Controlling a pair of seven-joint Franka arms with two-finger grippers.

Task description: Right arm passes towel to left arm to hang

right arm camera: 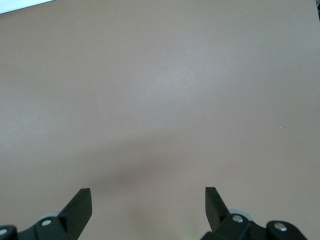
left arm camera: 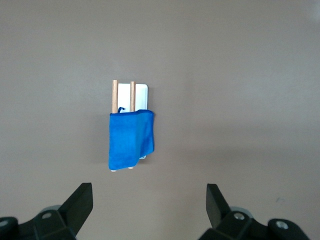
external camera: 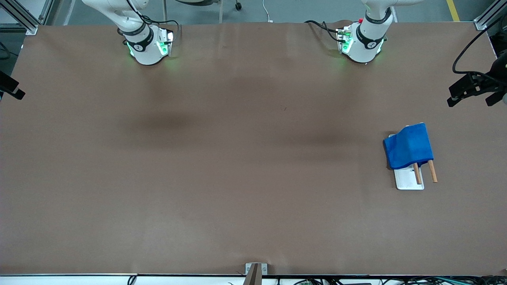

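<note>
The blue towel (external camera: 410,146) hangs draped over two wooden rods (external camera: 432,171) of a small rack with a white base (external camera: 410,180), toward the left arm's end of the table. In the left wrist view the towel (left arm camera: 131,139) on the rods (left arm camera: 114,94) lies well apart from my left gripper (left arm camera: 149,200), which is high above the table, open and empty. My right gripper (right arm camera: 148,200) is open and empty over bare brown table. Both hands show in the front view, the right one only in part, with the left arm's base (external camera: 362,39) and the right arm's base (external camera: 146,43).
The brown table (external camera: 222,158) spreads wide between the arm bases and the front edge. My black grippers hang over both ends of the table (external camera: 471,89) (external camera: 10,89). A small bracket (external camera: 255,271) sits at the front edge.
</note>
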